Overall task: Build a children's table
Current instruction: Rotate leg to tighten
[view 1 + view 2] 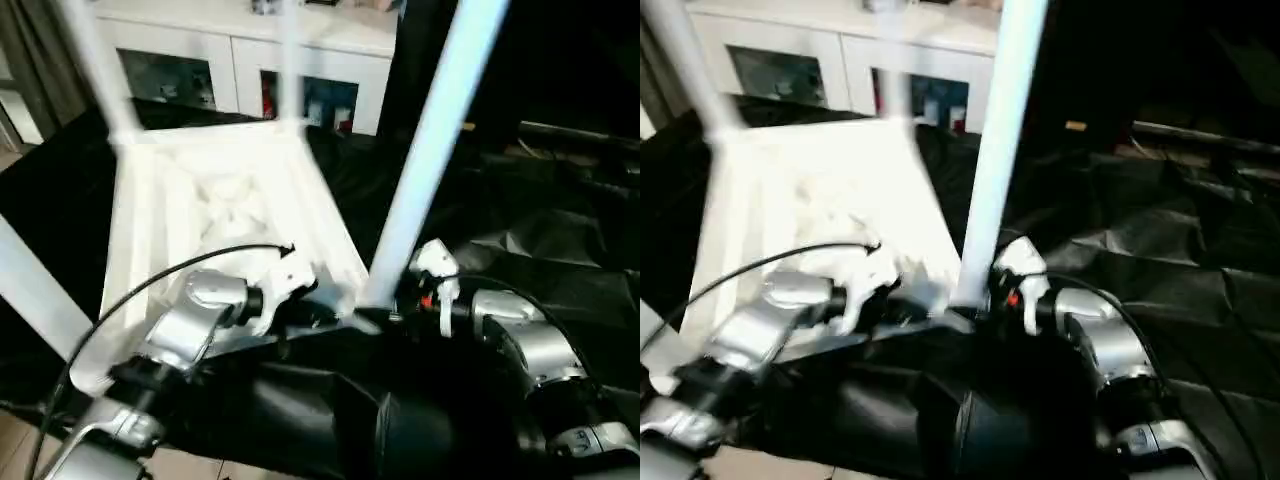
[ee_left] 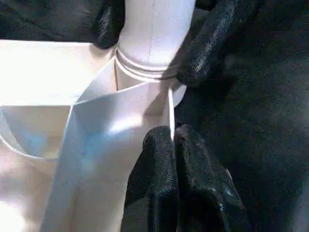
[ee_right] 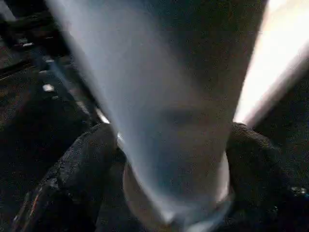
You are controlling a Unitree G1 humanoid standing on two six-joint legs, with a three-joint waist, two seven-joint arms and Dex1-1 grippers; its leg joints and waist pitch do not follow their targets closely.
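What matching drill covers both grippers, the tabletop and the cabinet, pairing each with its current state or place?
Things:
1. left gripper
2. right gripper
3. tabletop
4. white cabinet

States:
A. lies upside down on the black cloth
B. stands behind the work table
C. pinches the tabletop's rim beside the corner socket
D. clasps the base of the near leg

Pairs: 1-C, 2-D, 3-A, 4-B

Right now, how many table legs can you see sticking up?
4: the near right leg by the right gripper, a far left leg, a far right leg, and a near left leg.
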